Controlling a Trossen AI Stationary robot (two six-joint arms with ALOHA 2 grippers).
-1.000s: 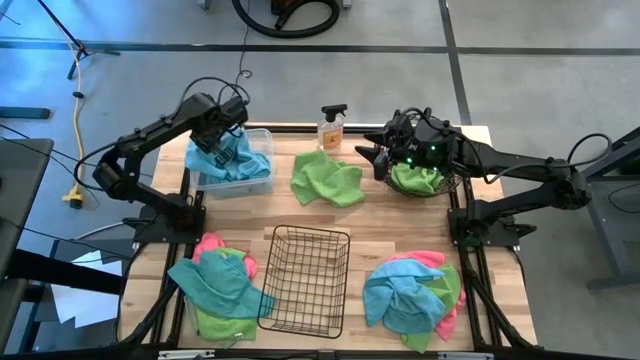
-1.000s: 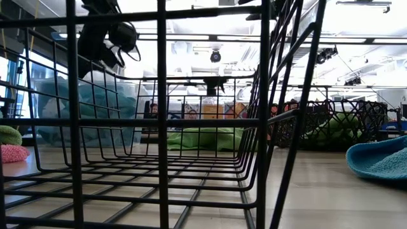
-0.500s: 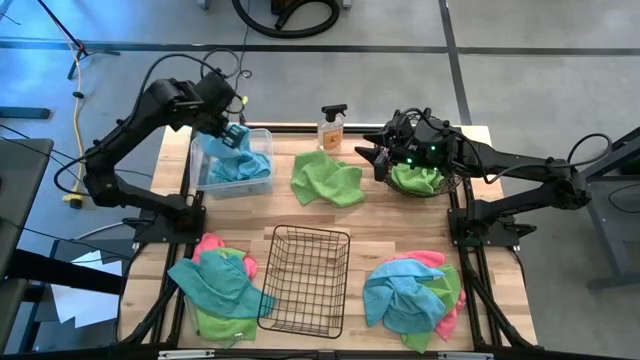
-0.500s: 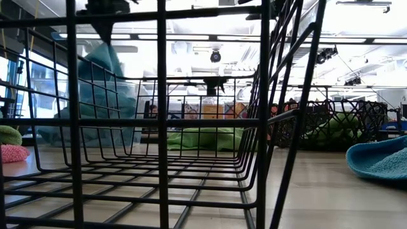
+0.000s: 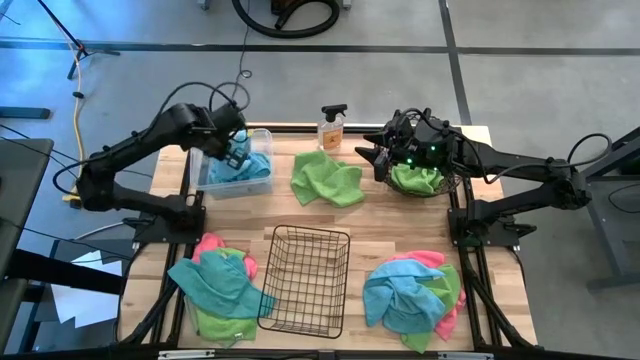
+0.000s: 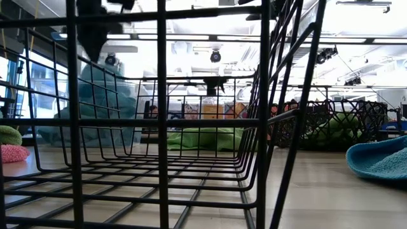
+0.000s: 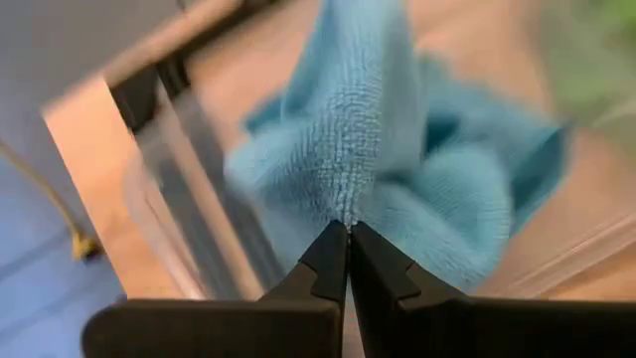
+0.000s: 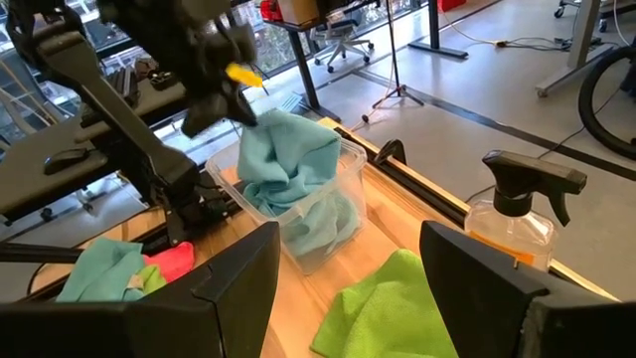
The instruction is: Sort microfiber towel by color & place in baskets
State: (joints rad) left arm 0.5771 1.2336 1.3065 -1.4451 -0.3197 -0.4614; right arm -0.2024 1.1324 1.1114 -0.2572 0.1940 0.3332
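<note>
Wooden table (image 5: 380, 225), your view from above. Over the last second your left gripper (image 5: 236, 152) rose out of the clear rectangular plastic bin (image 5: 262, 138), pinched shut on a fold of teal-blue microfiber towel (image 7: 397, 179) and drawing it up, so that drop looked unfinished. Counted left to right: one mixed towel pile (image 5: 215, 285), one black rectangular wire-grid basket (image 5: 305, 280), one loose lime green towel (image 5: 327, 178), one orange spray bottle (image 5: 331, 128), one round dark woven-wire basket (image 5: 452, 185) holding green. Your right gripper (image 5: 378, 158) waited beside it, fingers spread, empty. Second pile (image 5: 410, 290) at right.

Clear bin (image 7: 189, 169): blurred in left wrist view.
Green towel (image 5: 415, 180) in round basket (image 5: 450, 185): partly hidden under right gripper (image 5: 378, 158).
Spray bottle (image 8: 517, 224): base in view beside clear bin.
</note>
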